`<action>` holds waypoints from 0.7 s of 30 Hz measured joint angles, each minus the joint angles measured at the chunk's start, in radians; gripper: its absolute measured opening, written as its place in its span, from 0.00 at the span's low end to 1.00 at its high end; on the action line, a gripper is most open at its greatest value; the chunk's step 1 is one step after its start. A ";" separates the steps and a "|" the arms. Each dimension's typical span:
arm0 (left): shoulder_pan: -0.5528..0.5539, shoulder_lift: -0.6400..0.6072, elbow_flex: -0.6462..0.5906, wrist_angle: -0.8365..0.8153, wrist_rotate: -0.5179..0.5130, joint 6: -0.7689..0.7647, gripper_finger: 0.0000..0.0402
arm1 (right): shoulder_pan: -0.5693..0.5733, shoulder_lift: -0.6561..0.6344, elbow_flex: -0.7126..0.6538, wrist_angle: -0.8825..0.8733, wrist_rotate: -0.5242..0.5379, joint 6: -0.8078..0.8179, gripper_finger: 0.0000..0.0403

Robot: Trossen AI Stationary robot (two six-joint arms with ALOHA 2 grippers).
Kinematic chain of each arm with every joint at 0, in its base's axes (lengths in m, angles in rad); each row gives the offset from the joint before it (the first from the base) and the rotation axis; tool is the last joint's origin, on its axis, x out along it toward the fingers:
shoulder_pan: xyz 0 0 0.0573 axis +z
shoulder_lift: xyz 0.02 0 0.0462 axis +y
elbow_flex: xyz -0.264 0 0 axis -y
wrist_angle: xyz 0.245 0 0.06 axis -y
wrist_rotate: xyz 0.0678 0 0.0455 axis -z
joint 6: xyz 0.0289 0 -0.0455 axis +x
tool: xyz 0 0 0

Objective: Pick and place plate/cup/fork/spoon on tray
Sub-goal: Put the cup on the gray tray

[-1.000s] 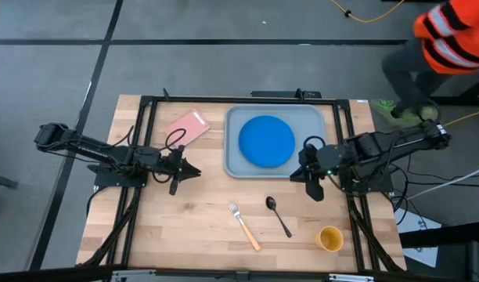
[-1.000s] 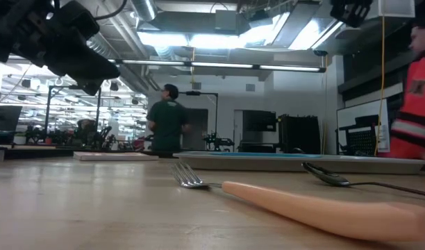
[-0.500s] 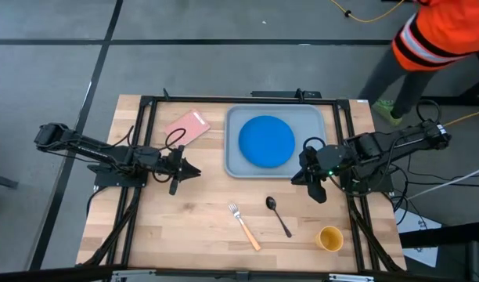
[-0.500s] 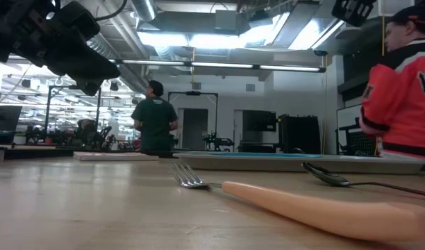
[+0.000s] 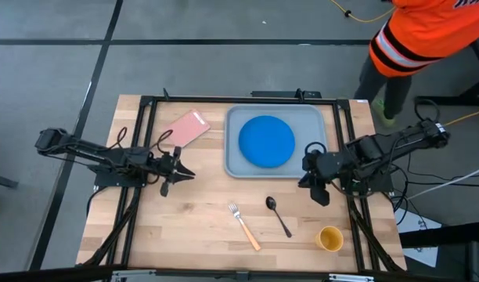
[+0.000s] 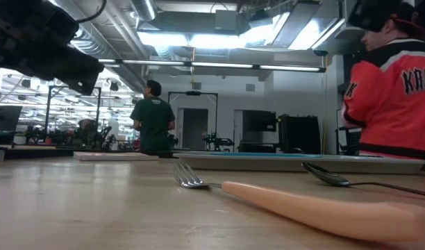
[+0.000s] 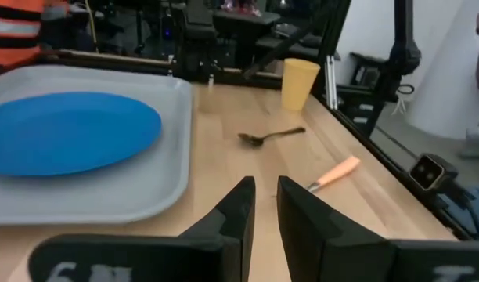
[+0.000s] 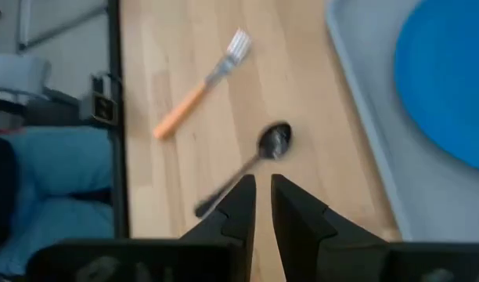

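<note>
High view shows us a bright blue plate (image 5: 266, 141) already lying flat in the grey-blue tray (image 5: 234, 166), which has rounded corners and a raised rim. On the pale wooden table (image 5: 200, 235), just in front of the tray, lie a thin all-black spoon (image 5: 277, 214) and a fork (image 5: 244, 225) with metal tines and a smooth tan handle. A small yellow-orange cup (image 5: 329, 238) stands upright near the table's right front corner.

Our right gripper (image 5: 320, 194) hovers beside the tray's front right corner, near the spoon, its fingers nearly together with only a narrow gap. Our left gripper (image 5: 179, 172) waits left of the tray, fingers likewise almost closed.

We judge the spoon the riskiest pick: it is slim, lies flat on the wood, and could slip or skid away if the fingers close off-centre. The light cup could tip if nudged. A person in an orange jersey (image 5: 419, 31) stands close beyond the table's right side.
</note>
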 joint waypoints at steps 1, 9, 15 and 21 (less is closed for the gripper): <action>0.002 -0.019 -0.002 -0.010 -0.001 -0.004 0.12 | 0.016 0.000 -0.005 -0.008 0.021 0.005 0.12; 0.053 -0.087 -0.003 -0.014 0.003 0.156 0.12 | 0.085 -0.002 -0.026 -0.063 0.072 -0.137 0.12; 0.056 -0.087 -0.003 -0.019 -0.020 0.156 0.12 | 0.131 -0.003 -0.110 -0.049 0.076 -0.064 0.12; 0.056 -0.087 -0.003 -0.019 -0.025 0.157 0.12 | 0.140 -0.049 -0.321 0.319 0.092 -0.172 0.12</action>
